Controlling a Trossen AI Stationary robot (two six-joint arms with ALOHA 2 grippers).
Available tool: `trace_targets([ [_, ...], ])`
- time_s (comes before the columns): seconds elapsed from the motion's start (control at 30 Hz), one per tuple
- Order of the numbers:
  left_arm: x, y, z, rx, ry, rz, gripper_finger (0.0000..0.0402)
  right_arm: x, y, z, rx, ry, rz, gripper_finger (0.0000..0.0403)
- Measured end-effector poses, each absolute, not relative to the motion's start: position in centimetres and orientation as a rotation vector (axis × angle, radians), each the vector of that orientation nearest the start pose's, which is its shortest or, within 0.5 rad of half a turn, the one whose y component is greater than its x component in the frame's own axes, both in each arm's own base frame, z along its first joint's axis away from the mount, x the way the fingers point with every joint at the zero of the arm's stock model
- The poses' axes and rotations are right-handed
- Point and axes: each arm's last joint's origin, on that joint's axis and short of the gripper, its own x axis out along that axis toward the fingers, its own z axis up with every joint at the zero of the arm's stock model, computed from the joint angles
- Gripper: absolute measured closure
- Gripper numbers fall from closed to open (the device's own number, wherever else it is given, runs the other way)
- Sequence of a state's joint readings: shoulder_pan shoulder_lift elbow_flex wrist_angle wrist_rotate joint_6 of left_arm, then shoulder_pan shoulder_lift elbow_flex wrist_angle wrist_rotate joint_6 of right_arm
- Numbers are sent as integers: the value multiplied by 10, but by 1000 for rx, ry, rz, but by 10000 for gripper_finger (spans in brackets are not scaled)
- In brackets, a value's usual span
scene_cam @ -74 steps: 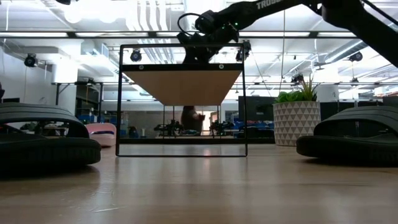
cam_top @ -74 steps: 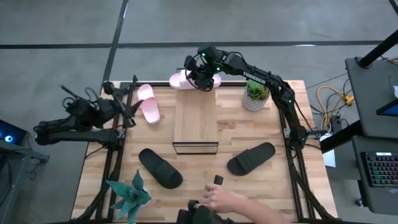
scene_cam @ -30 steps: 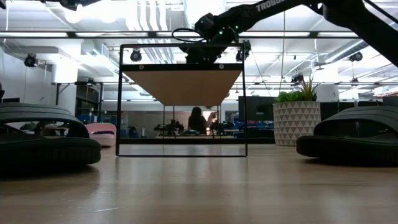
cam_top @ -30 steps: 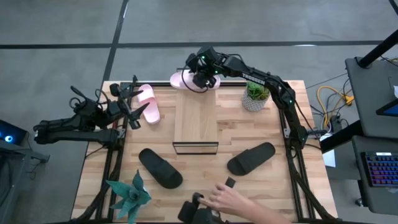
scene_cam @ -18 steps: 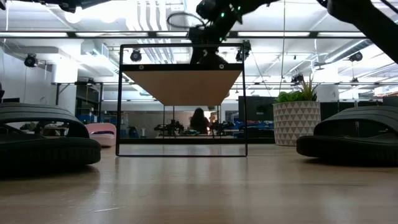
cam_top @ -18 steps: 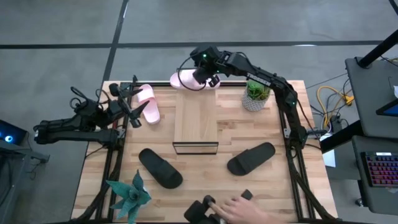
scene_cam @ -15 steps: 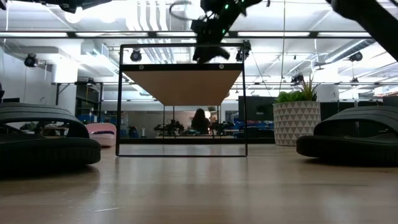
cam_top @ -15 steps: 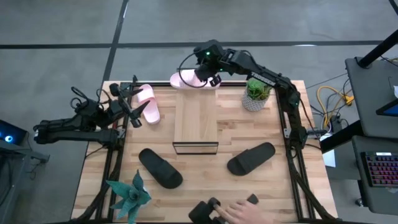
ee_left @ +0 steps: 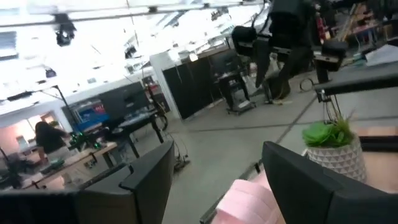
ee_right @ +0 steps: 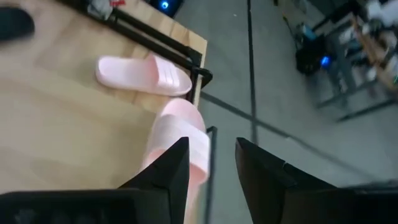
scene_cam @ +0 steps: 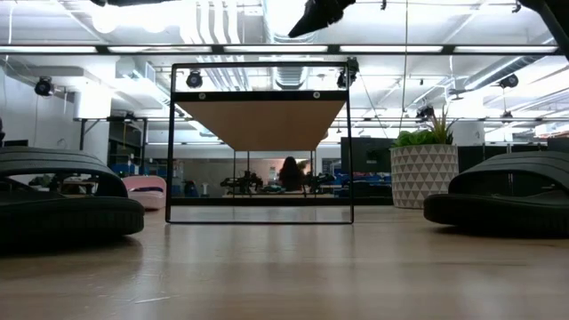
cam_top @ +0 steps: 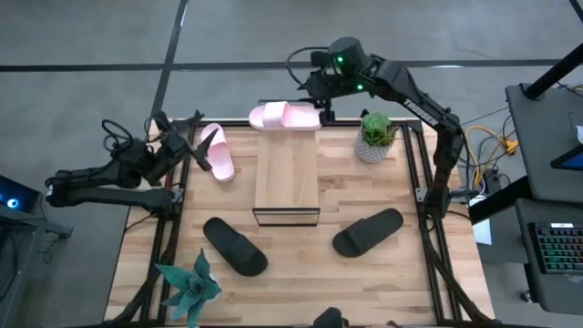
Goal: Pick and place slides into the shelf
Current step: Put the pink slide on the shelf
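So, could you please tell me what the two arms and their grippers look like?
Both arms are dark, jointed metal with black cables looped along them. The right gripper sits below a housing with a green light; white lettering runs along that arm. The left gripper has two flat, dark fingers.

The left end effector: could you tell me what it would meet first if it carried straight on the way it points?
Probably nothing near, only open air: the left end effector, open, points about level, well above the pink slides, though pink shows between its fingers in the left wrist view. Depth is unclear.

lab | open hall | computer desks (ee_left: 93, 155) | ceiling strip lights (scene_cam: 222, 49)
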State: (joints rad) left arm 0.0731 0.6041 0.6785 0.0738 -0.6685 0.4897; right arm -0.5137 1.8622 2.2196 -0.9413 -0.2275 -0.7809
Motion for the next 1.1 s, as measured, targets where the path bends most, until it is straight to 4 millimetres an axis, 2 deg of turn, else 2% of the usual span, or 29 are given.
trace_targets([
  [0.17,154,30,345,390,239,728,173,338,-183,443,-457,625,-70,280],
  [0.33,174,33,337,380,475,805,173,338,-183,441,-356,638,-96,283],
  [0.43,182,34,340,347,558,811,173,335,-182,438,-319,676,-112,285],
  [0.6,191,36,341,387,744,843,173,331,-180,433,-324,744,-82,283],
  [0.7,192,42,343,408,821,884,173,330,-181,433,-346,755,-87,283],
  [0.8,191,48,333,398,933,906,173,329,-183,433,-367,760,-90,283],
  [0.97,178,65,303,326,1156,948,173,327,-186,433,-377,760,-93,284],
  [1.1,166,85,283,237,1248,960,173,326,-188,433,-382,760,-94,288],
])
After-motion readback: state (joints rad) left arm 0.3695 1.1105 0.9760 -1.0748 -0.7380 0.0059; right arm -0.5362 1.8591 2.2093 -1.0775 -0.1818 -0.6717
